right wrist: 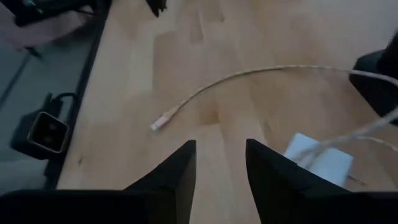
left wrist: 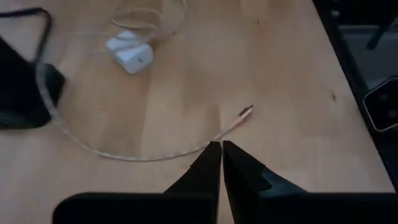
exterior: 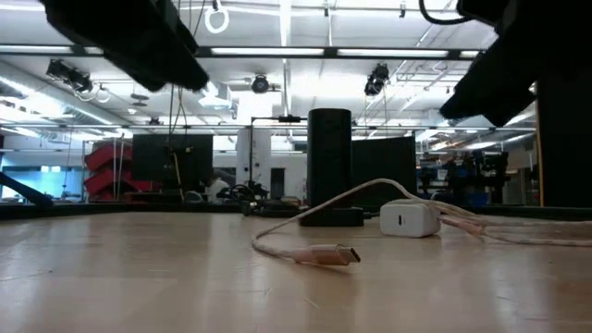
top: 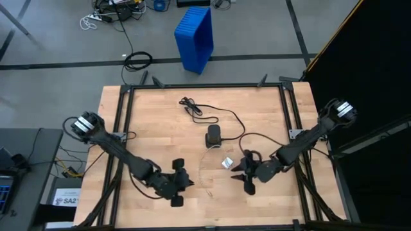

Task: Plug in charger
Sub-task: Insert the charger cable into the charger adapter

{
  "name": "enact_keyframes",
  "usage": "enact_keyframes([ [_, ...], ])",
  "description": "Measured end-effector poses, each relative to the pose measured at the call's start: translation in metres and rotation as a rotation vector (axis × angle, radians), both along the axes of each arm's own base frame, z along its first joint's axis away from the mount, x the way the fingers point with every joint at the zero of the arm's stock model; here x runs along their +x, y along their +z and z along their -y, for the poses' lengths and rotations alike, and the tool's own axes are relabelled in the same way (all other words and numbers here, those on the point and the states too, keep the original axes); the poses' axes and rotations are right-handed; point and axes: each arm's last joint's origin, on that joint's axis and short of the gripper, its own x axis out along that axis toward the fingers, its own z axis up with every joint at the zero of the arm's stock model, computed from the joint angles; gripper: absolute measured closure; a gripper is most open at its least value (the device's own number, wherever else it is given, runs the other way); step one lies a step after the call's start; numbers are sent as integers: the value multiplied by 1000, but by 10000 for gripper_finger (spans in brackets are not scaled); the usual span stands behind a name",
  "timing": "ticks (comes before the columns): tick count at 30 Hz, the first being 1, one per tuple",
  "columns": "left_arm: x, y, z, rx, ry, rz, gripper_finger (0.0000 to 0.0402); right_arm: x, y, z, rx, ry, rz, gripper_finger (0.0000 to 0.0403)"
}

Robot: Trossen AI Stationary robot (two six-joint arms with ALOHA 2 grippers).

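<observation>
Charger brick (top: 227,163) lying mid-table beside right gripper (top: 247,174), jaws parted, holding nothing; left gripper (top: 178,186) clenched, empty. Cable (left wrist: 134,155) limp, likely light; best pinched at stiff plug tip (left wrist: 246,112)

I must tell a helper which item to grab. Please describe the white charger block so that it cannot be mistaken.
On the wooden table, find the black box near the middle. The charger block lies just beside it, toward the right gripper: the only small white cube, with a pale cable on it.
</observation>
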Motion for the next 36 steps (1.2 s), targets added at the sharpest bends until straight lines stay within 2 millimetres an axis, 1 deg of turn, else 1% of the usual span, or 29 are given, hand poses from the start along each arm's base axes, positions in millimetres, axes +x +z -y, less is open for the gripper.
enact_keyframes([
  [2, 4, -10, 2, 31, -51, -22, 374, 6, -2, -4, -18, 14, -11, 289],
  [5, 9, -26, 5, 123, -127, -39, 342, 12, -3, -8, -34, 36, -23, 290],
  [9, 19, -42, 6, 235, -206, -22, 294, 17, -2, -6, -41, 26, -21, 290],
  [12, 27, -45, 4, 275, -232, 27, 265, 18, -2, -4, -40, 19, -21, 290],
  [15, 35, -45, 3, 313, -249, 51, 248, 19, -2, -2, -41, 12, -23, 293],
  [17, 40, -45, 1, 337, -267, 50, 244, 20, -2, 0, -41, 4, -22, 293],
  [21, 55, -43, -3, 277, -326, 48, 243, 23, -2, 5, -42, -16, -25, 291],
  [24, 65, -48, -3, 254, -381, 32, 243, 25, -3, 9, -52, -20, -33, 290],
  [27, 73, -51, -3, 267, -412, 20, 243, 26, -3, 12, -59, -13, -39, 292],
  [31, 79, -55, -4, 262, -435, -11, 243, 27, -3, 14, -61, -2, -48, 293],
  [36, 80, -58, -11, 265, -432, -50, 243, 26, -4, 14, -75, 2, -62, 291],
])
